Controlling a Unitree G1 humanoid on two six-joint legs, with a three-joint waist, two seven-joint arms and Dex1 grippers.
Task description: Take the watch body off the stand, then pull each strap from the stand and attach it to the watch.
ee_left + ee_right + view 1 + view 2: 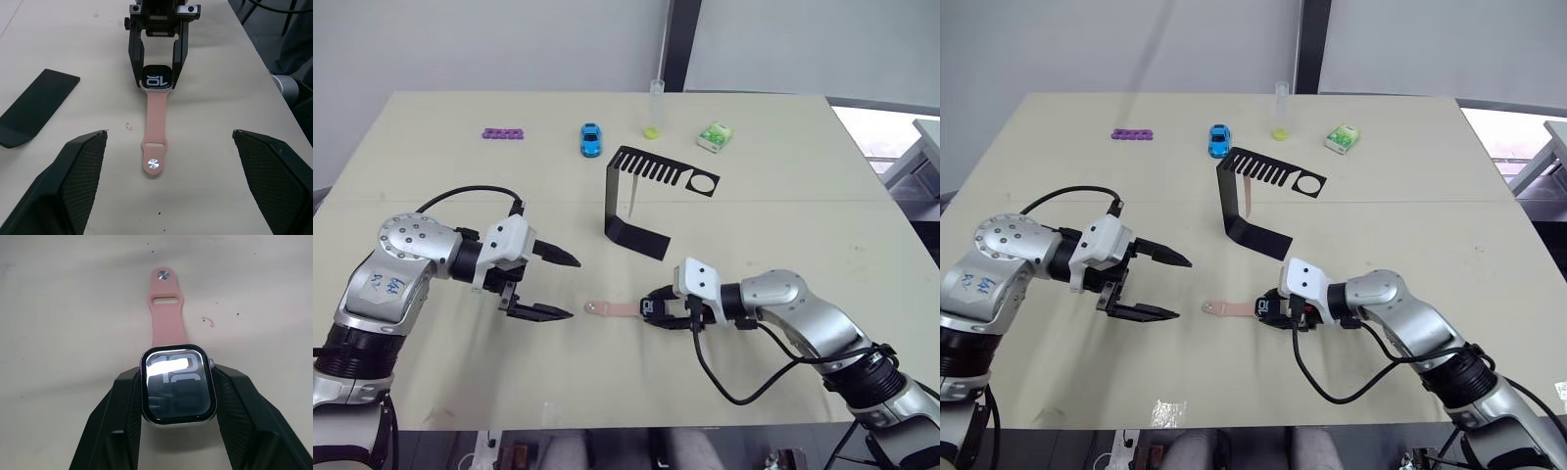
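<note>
My right gripper (pixel 656 310) is shut on the watch body (pixel 177 384), a black rounded-square case with white marks on its screen, held low over the table. A pink strap (pixel 155 132) runs from the case's edge and lies flat, its silver stud end pointing toward my left gripper (pixel 575 288). That gripper is open, one finger on each side of the strap's line, a short way off its free end. The black stand (pixel 631 235) is behind them at mid-table. A second pale strap (pixel 1246 199) hangs from its slotted top arm.
Along the far side of the table sit a purple knobbly strip (pixel 503 133), a blue toy car (pixel 591 138), a clear tube with yellow-green liquid (pixel 655 108) and a green-white packet (pixel 716 136). The table's front edge is close below both arms.
</note>
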